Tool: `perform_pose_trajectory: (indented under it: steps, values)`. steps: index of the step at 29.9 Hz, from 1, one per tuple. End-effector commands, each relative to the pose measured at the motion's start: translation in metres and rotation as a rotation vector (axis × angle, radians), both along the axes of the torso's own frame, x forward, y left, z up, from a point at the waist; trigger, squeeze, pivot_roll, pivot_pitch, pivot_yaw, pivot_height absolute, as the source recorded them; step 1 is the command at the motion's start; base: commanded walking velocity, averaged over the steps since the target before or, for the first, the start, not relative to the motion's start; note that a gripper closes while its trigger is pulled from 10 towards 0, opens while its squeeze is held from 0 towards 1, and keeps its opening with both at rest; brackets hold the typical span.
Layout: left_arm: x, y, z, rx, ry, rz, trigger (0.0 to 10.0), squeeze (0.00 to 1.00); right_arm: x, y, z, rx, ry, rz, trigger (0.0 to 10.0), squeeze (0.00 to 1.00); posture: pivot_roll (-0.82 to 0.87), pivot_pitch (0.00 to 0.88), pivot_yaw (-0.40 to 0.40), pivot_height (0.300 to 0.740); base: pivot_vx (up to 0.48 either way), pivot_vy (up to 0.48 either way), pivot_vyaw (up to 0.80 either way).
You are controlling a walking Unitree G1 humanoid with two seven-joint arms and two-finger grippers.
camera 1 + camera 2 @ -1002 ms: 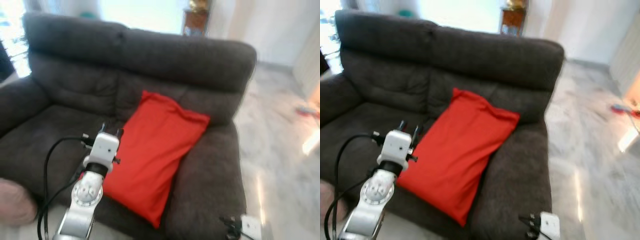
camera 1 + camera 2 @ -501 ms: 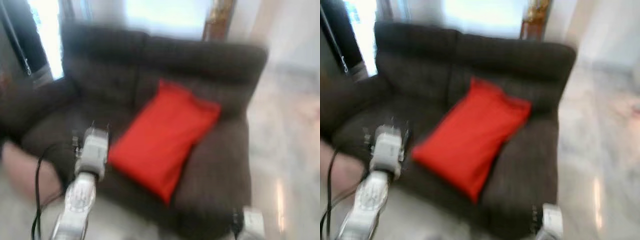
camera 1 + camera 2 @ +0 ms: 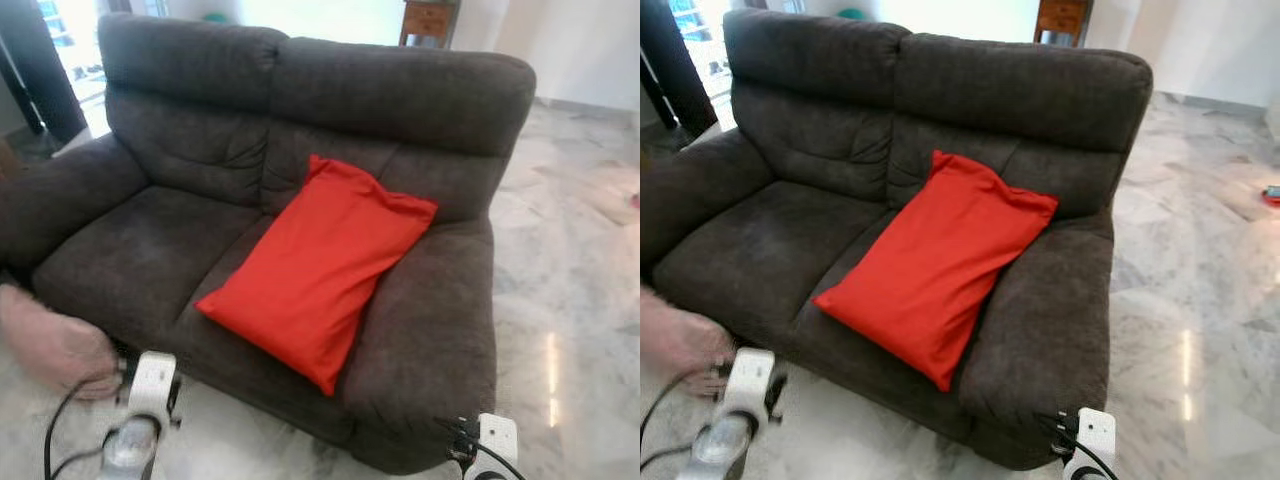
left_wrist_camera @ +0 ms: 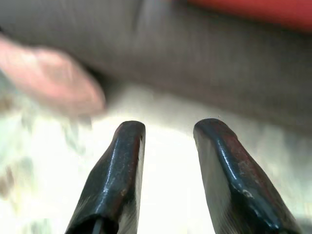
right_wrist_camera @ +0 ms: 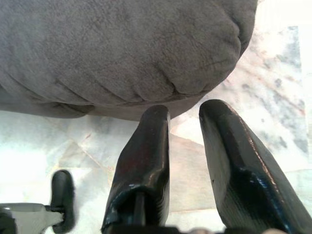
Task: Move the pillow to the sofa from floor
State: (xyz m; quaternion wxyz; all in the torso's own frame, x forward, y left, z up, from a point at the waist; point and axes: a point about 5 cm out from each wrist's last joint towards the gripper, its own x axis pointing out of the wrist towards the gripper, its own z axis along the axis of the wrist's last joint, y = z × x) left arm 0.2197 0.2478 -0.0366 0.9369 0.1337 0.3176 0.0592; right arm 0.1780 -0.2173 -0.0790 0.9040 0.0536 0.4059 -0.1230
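While red pillow (image 3: 318, 275) leans on dark sofa (image 3: 150, 250) seat against backrest and right armrest, left hand (image 4: 168, 139) hangs low over marble floor (image 3: 570, 300), fingers spread, empty; right hand (image 5: 183, 124) likewise spread beside sofa base.

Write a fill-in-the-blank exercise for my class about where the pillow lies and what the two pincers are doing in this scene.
1. The red pillow lies on the dark grey ____.
2. The pillow's upper end leans against the sofa's ____.
3. The left pincer hangs low over the marble ____, holding nothing.
4. The right pincer, fingers apart, hangs beside the sofa's ____.

Missing words: sofa; backrest; floor; armrest
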Motion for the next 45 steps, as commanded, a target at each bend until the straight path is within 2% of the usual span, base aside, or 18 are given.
perform_pose_trajectory:
  steps: [1, 2, 3, 8, 11, 18, 24, 29, 31, 34, 35, 37, 38, 41, 45]
  values:
    - [-0.012, 0.000, -0.010, -0.002, 0.059, 0.007, 10.0, 0.00, -0.002, -0.002, -0.001, -0.030, 0.037, -0.005, 10.0, 0.00, 0.18, 0.000, -0.044, 0.740, 0.000, 0.000, 0.00]
    - [-0.022, 0.000, -0.018, -0.013, 0.101, 0.029, 10.0, 0.00, -0.006, -0.004, -0.003, -0.059, 0.072, -0.013, 10.0, 0.00, 0.16, 0.000, -0.047, 0.740, 0.000, 0.000, 0.00]
    - [-0.022, 0.000, -0.018, -0.013, 0.101, 0.029, 10.0, 0.00, -0.006, -0.004, -0.003, -0.059, 0.072, -0.013, 10.0, 0.00, 0.16, 0.000, -0.047, 0.740, 0.000, 0.000, 0.00]
    - [-0.047, -0.002, -0.035, -0.049, 0.198, 0.096, 10.0, 0.00, -0.018, -0.016, -0.006, -0.181, 0.154, -0.020, 10.0, 0.00, 0.14, 0.000, -0.063, 0.740, 0.000, 0.000, 0.00]
    - [-0.055, -0.005, -0.040, -0.054, 0.218, 0.093, 10.0, 0.00, -0.027, -0.022, -0.009, -0.203, 0.201, -0.053, 10.0, 0.00, 0.13, 0.000, -0.070, 0.740, 0.000, 0.000, 0.00]
    - [-0.062, -0.017, -0.046, -0.063, 0.234, 0.066, 10.0, 0.00, -0.038, -0.030, -0.011, -0.219, 0.261, -0.089, 10.0, 0.00, 0.13, 0.000, -0.082, 0.740, 0.000, 0.000, 0.00]
    - [-0.056, -0.030, -0.047, -0.079, 0.222, 0.021, 10.0, 0.00, -0.040, -0.036, -0.010, -0.199, 0.265, -0.062, 10.0, 0.00, 0.09, 0.000, -0.062, 0.740, 0.000, 0.000, 0.00]
    - [-0.047, -0.039, -0.045, -0.063, 0.224, -0.069, 10.0, 0.00, -0.039, -0.042, -0.009, -0.195, 0.261, -0.097, 10.0, 0.00, 0.02, 0.000, 0.007, 0.740, 0.000, 0.000, 0.00]
    - [-0.044, -0.041, -0.044, -0.060, 0.222, -0.086, 10.0, 0.00, -0.039, -0.042, -0.008, -0.202, 0.264, -0.098, 10.0, 0.00, 0.02, 0.000, 0.011, 0.740, 0.000, 0.000, 0.00]
    - [-0.032, -0.042, -0.038, -0.054, 0.194, -0.111, 10.0, 0.00, -0.035, -0.043, -0.007, -0.191, 0.255, -0.128, 10.0, 0.00, -0.01, 0.000, 0.007, 0.740, 0.000, 0.000, 0.00]
    - [-0.026, -0.042, -0.035, -0.054, 0.183, -0.100, 10.0, 0.00, -0.031, -0.042, -0.006, -0.186, 0.250, -0.124, 10.0, 0.00, -0.03, 0.000, -0.002, 0.740, 0.000, 0.000, 0.00]
    - [-0.024, -0.041, -0.035, -0.055, 0.180, -0.094, 10.0, 0.00, -0.030, -0.042, -0.005, -0.185, 0.250, -0.117, 10.0, 0.00, -0.03, 0.000, -0.002, 0.740, 0.000, 0.000, 0.00]
    - [-0.017, -0.041, -0.031, -0.056, 0.168, -0.076, 10.0, 0.00, -0.022, -0.040, -0.003, -0.180, 0.241, -0.076, 10.0, 0.00, -0.07, 0.000, -0.006, 0.740, 0.000, 0.000, 0.00]
    - [-0.012, -0.043, -0.029, -0.052, 0.160, -0.077, 10.0, 0.00, -0.014, -0.038, 0.000, -0.179, 0.223, -0.048, 10.0, 0.00, -0.09, 0.000, -0.018, 0.740, 0.000, 0.000, 0.00]
    - [-0.011, -0.046, -0.030, -0.053, 0.170, -0.075, 10.0, 0.00, -0.008, -0.038, 0.002, -0.178, 0.215, -0.054, 10.0, 0.00, -0.10, 0.000, 0.000, 0.740, 0.000, 0.000, 0.00]
